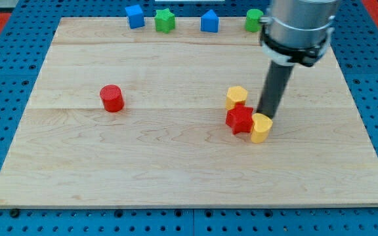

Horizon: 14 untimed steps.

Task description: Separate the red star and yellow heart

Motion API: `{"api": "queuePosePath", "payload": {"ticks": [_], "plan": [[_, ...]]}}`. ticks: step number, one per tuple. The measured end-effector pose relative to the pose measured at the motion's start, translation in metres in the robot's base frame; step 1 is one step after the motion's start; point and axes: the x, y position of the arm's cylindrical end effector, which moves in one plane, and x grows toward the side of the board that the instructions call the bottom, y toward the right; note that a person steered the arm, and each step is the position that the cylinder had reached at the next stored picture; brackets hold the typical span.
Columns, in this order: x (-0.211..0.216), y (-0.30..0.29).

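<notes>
Right now my tip (265, 116) sits at the upper edge of the yellow heart (261, 128), touching it or just short of it; the exact contact is hidden behind the heart's top. I carry no pincer at all, only this dark rod, so nothing spreads or pinches. The red star (239, 119) lies just to the view's left of the heart, the two pressed side by side with no gap that I can see. Just above the star is a yellow block (236, 97), faceted, perhaps a hexagon, close enough that I cannot tell whether it touches the star. My rod rises between that block and the view's right, and my grey housing at the view's top covers part of the tabletop (176, 164) and just the right edge of a green block (253, 19), which looks rounded. Along the same top edge stand a blue block (134, 16), a green star (165, 20) and another blue block (209, 21). Well apart, toward the view's left, stands a red cylinder (111, 98).
</notes>
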Motion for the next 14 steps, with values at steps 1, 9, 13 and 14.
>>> {"api": "queuePosePath", "payload": {"ticks": [1, 9, 13, 14], "plan": [[0.006, 0.049], [0.056, -0.109], [0.033, -0.016], [0.000, -0.019]]}}
